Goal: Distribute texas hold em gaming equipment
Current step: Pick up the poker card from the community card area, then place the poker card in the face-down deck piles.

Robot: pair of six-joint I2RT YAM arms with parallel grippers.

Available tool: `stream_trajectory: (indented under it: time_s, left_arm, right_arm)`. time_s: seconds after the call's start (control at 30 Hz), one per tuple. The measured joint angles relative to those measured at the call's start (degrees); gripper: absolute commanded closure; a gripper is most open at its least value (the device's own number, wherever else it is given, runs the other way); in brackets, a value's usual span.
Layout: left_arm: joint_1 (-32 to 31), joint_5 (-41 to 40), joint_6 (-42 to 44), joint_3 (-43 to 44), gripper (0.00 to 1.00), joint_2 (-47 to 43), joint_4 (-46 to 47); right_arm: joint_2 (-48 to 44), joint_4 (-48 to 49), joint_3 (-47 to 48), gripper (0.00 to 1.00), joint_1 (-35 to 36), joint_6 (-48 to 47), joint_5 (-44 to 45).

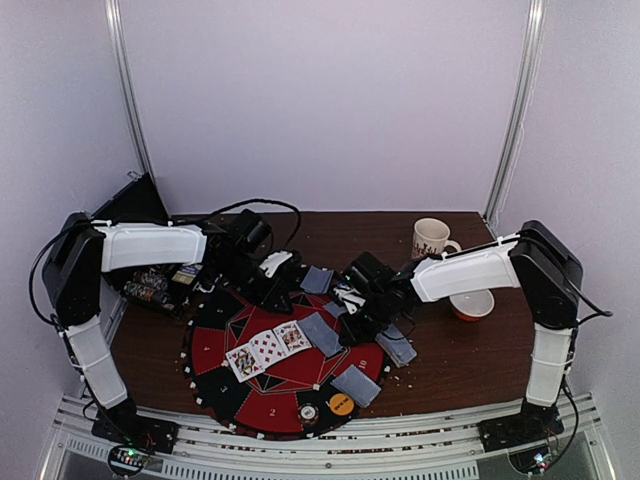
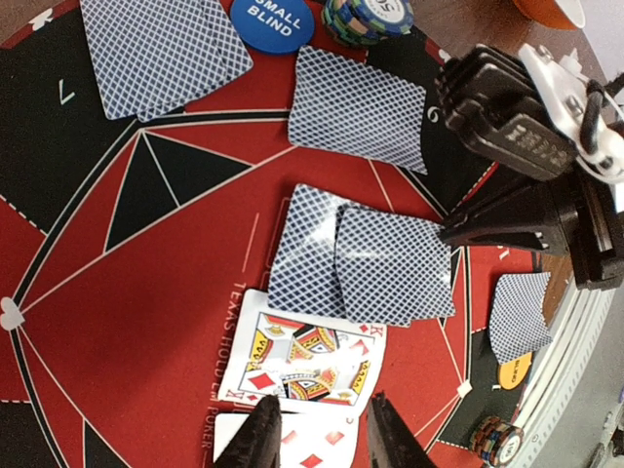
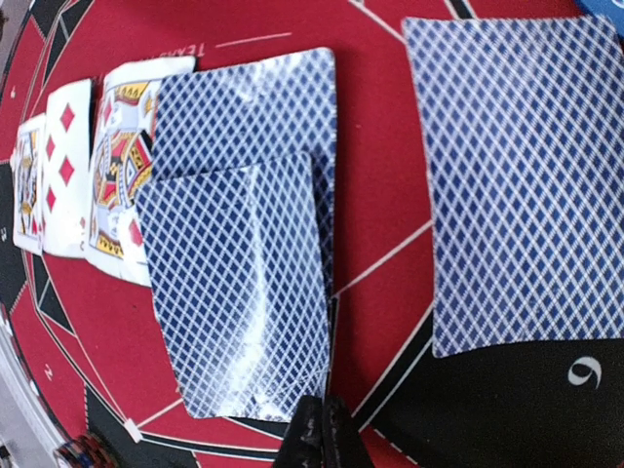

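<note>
A round red-and-black poker mat (image 1: 272, 408) holds the gaming equipment. Three face-up cards (image 1: 268, 348) lie in a row at its middle, the king of diamonds (image 2: 307, 361) among them. Face-down blue-backed cards (image 1: 320, 335) lie around the mat. My left gripper (image 2: 327, 441) hovers open over the face-up cards with nothing between its fingers. My right gripper (image 3: 317, 436) is shut on the corner of a face-down card (image 3: 239, 292), which overlaps a second one (image 3: 258, 107). A blue small-blind button (image 2: 272, 21), a chip stack (image 2: 369, 18) and an orange button (image 1: 341, 404) rest near the rim.
A white patterned mug (image 1: 432, 238) and a white-and-orange bowl (image 1: 471, 304) stand on the brown table at the right rear. A black box with cables (image 1: 150, 285) sits left of the mat. More face-down cards (image 1: 357, 385) lie at the mat's near right edge.
</note>
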Motion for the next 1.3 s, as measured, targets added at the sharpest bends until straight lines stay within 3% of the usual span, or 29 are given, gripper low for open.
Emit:
stream_trajectory:
  time_s: [0.37, 0.6, 0.83, 1.07, 1.3]
  left_arm:
    - [0.6, -0.1, 0.3, -0.3, 0.67, -0.6, -0.1]
    - [1.3, -0.8, 0.5, -0.3, 0.64, -2.1, -0.1]
    - [1.8, -1.3, 0.5, -0.3, 0.64, -4.1, -0.1]
    - [1.8, -1.5, 0.6, -0.3, 0.64, -4.1, -0.2]
    - [1.8, -1.6, 0.8, -0.3, 0.64, -4.1, -0.3]
  right_arm:
    - [-5.0, -6.0, 0.3, 1.0, 0.0, -0.8, -1.4]
    - [-18.4, -8.2, -0.8, 1.0, -1.0, 0.0, -3.8]
    - [-30.5, -11.2, -12.2, 1.0, -9.4, 2.6, -2.7]
    - [-31.1, -14.0, -20.4, 1.0, -16.7, 2.4, -3.1]
    - [-29.7, -13.2, -21.5, 1.0, -17.3, 0.3, -7.3]
